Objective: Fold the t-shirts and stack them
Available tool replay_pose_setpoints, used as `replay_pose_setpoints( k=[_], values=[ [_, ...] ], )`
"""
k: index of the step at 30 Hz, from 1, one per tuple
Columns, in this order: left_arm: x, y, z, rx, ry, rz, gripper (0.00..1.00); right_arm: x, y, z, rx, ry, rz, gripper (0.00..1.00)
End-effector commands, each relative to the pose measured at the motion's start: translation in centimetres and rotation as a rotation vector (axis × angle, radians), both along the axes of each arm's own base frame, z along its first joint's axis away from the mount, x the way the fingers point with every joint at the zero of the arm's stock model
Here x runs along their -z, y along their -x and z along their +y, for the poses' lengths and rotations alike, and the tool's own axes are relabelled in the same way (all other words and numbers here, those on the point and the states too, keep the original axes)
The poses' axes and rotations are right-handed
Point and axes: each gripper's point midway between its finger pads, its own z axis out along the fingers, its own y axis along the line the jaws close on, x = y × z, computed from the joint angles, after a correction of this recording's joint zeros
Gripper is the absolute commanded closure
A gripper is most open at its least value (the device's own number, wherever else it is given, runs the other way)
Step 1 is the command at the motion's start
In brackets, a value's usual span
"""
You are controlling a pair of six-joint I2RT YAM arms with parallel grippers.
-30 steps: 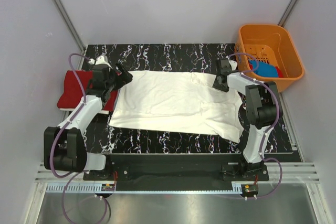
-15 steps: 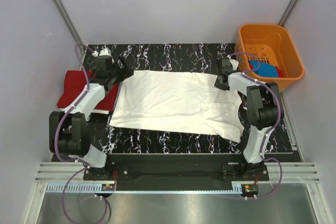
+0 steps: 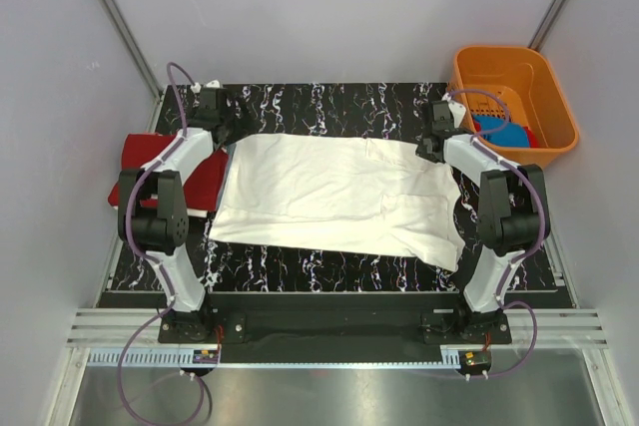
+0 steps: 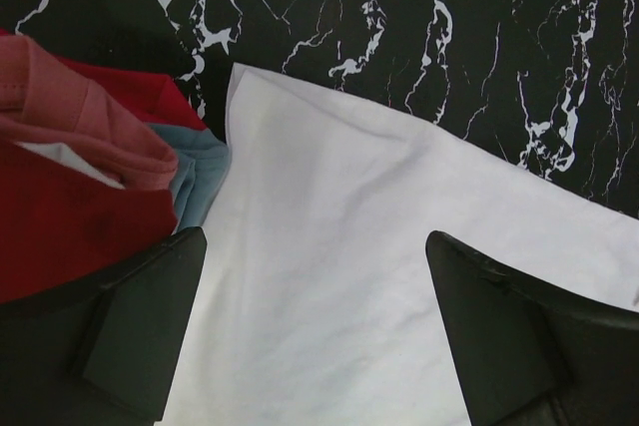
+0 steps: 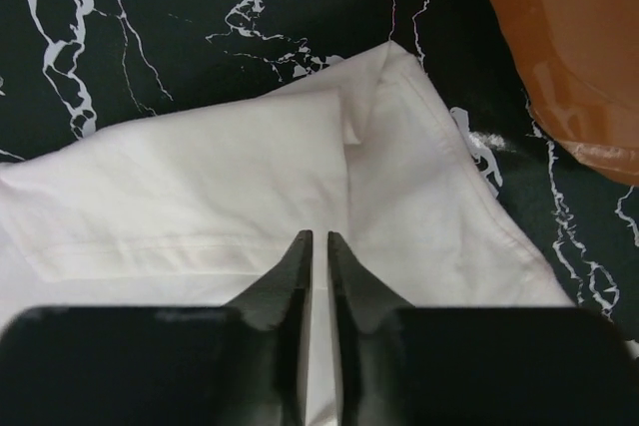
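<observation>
So the big white t-shirt (image 3: 329, 192) is lying spread out flat across the middle of the black marbled tabletop (image 3: 329, 107), with one sleeve folded in on the right side.

The left gripper (image 4: 312, 241) is up at the shirt's far left corner with its jaws spread wide, one finger on each side of the cloth and nothing grasped. The red t-shirt (image 3: 205, 182) is bunched up right beside that corner, partly hanging off the left edge of the tabletop.

The right gripper (image 5: 319, 238) is at the far right corner of the white t-shirt, near the hem. Its jaws are clenched almost together, with nothing between the tips, so it is just above the fabric there.

The orange basket (image 3: 554, 97) sits off the far right corner, and the blue t-shirt (image 3: 504, 132) is crumpled up inside it.
</observation>
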Motion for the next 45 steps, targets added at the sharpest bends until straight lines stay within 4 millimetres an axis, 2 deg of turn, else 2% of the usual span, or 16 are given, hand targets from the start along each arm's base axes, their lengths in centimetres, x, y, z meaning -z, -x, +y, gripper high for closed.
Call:
replay_pose_setpoints(
  k=[1, 2, 3, 7, 11, 16, 22, 24, 25, 26, 27, 33, 36, 38, 41, 45],
  values=[
    [-1.6, -2.3, 0.5, -0.008, -0.057, -0.029, 0.02, -1.2, -0.7, 0.0, -0.007, -0.028, -0.039, 0.79],
    [-1.4, -2.3, 0.7, -0.013, -0.066, -0.014, 0.02, -1.1, -0.7, 0.1, -0.01, -0.034, -0.04, 0.67],
    [-1.3, -2.4, 0.7, -0.012, -0.069, -0.01, 0.02, -0.6, -0.3, 0.1, -0.009, -0.034, -0.027, 0.63],
    [-0.9, -2.8, 0.6, -0.009, -0.066, -0.01, 0.02, 1.4, 0.1, 0.5, -0.017, -0.053, 0.01, 0.61],
    [-0.2, -2.7, 0.7, -0.003, -0.073, 0.001, 0.02, 2.8, 0.5, 0.6, -0.019, -0.056, 0.044, 0.61],
    [0.0, -2.5, 1.2, -0.003, -0.108, 0.002, 0.02, 3.0, 0.5, 0.7, -0.023, -0.061, 0.043, 0.68],
    [0.8, -2.4, 1.7, -0.02, -0.125, 0.024, 0.02, 3.7, 0.7, 0.9, -0.03, -0.068, 0.061, 0.66],
    [1.0, -2.4, 1.8, -0.021, -0.119, 0.029, 0.02, 3.6, 0.6, 0.9, -0.03, -0.069, 0.057, 0.79],
    [1.1, -2.4, 1.8, -0.021, -0.118, 0.031, 0.02, 3.4, 0.5, 0.9, -0.031, -0.071, 0.051, 0.83],
    [1.0, -2.5, 1.8, -0.021, -0.116, 0.028, 0.02, 3.2, 0.5, 0.8, -0.028, -0.067, 0.048, 0.95],
    [1.3, -2.5, 1.9, -0.021, -0.115, 0.034, 0.03, 2.9, 0.5, 0.8, -0.028, -0.065, 0.041, 1.0],
    [2.1, -3.1, 2.4, -0.024, -0.135, 0.062, 0.06, 0.0, 0.5, 0.1, -0.012, -0.044, -0.044, 1.0],
    [3.2, -3.6, 2.4, -0.023, -0.14, 0.094, 0.13, -2.2, 0.1, -0.4, 0.005, -0.025, -0.096, 1.0],
    [3.1, -4.1, 2.4, -0.024, -0.138, 0.103, 0.18, -2.7, -0.2, -0.4, 0.006, -0.022, -0.096, 1.0],
    [4.4, -4.2, 2.6, -0.036, -0.148, 0.144, 0.2, -4.0, -0.9, -0.4, 0.008, -0.025, -0.111, 1.0],
    [4.8, -5.9, 2.9, -0.045, -0.133, 0.134, 0.26, -6.3, -1.6, -0.1, 0.002, -0.036, -0.161, 1.0]
  ],
)
